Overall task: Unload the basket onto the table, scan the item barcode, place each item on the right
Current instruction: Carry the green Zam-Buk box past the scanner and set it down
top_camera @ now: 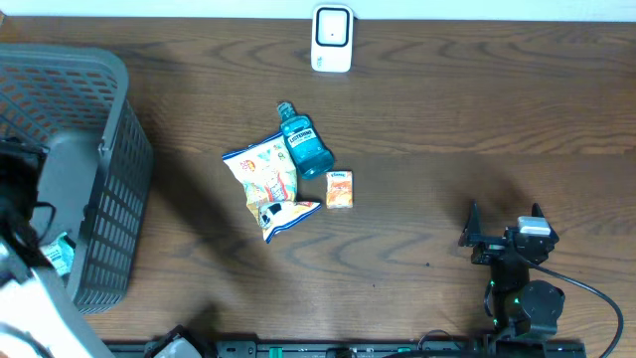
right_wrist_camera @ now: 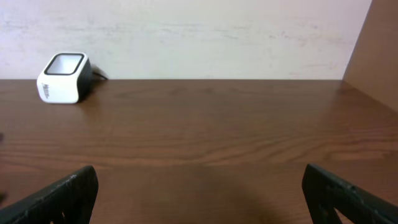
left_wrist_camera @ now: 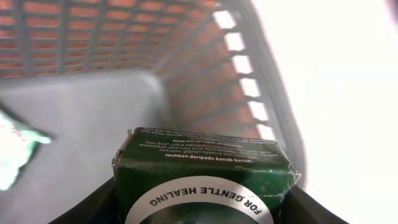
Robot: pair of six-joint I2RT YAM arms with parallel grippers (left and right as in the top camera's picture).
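My left gripper [left_wrist_camera: 199, 208] is shut on a dark green box [left_wrist_camera: 202, 168] with a silver ring reading "FOR GENTLE HEALING". It holds the box high over the grey basket [left_wrist_camera: 239, 68]. No barcode shows on the box faces in view. In the overhead view the left arm [top_camera: 25, 214] reaches over the basket [top_camera: 109, 189] at the far left, and the box is hidden there. The white scanner [top_camera: 331, 38] [right_wrist_camera: 62, 77] stands at the table's back edge. My right gripper [top_camera: 504, 239] [right_wrist_camera: 200, 193] rests open and holds nothing at the front right.
A snack bag [top_camera: 260, 177], a blue bottle [top_camera: 304, 145] and a small orange box [top_camera: 340, 189] lie together mid-table. A green-and-white packet [left_wrist_camera: 15, 149] lies in the basket. Bare wood stretches between the right gripper and the scanner.
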